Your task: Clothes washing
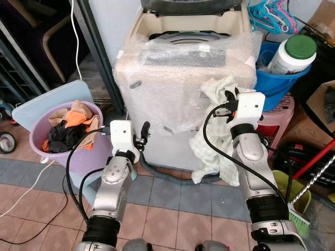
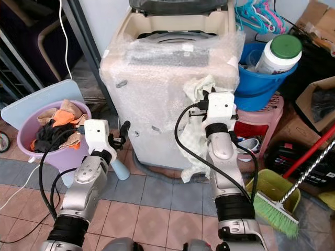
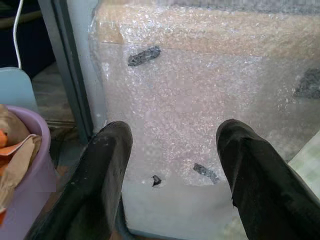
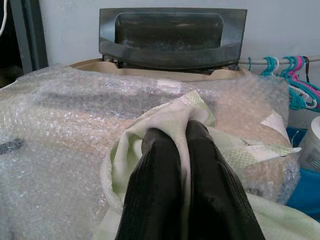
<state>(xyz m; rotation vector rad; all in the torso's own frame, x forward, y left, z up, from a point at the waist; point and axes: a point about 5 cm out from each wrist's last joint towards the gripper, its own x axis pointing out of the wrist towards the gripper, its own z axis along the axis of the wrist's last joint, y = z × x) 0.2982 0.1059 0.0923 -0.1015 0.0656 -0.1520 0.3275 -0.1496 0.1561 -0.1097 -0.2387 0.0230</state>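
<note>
- Two silver arms rise from the bottom edge of the head views over a tiled floor (image 1: 167, 214) of pink and grey-blue squares.
- Left of centre, the left claw (image 3: 172, 165) hangs low before the washing machine's front, its two black fingers (image 3: 100, 185) spread wide with nothing between them.
- Right of centre and higher, the right claw (image 4: 182, 150) has its fingers pressed together on a fold of a pale green-and-white cloth (image 1: 209, 151); the cloth hangs from the grip down the machine's front, almost reaching the floor.
- At centre stands the washing machine (image 1: 178, 94), cream-coloured and wrapped in bubble wrap, with its dark lid (image 4: 172, 35) raised at the back so the round drum opening shows at the top.
- At the left of the frame, a lilac basin (image 1: 52, 146) sits on a pale blue stool just beside the machine, holding orange, tan and black clothes (image 1: 68, 128).
- At the lower right lies a green-bristled broom (image 2: 275, 212) against a yellow-green dustpan (image 2: 267, 188).
- Farther off at the right, a blue bucket (image 1: 280, 83) rests on a pink stool (image 2: 259, 123), with a white jar with a green cap (image 1: 293, 55) in it.
- At the upper right, teal and pink hangers (image 1: 269, 15) hang in a bunch.
</note>
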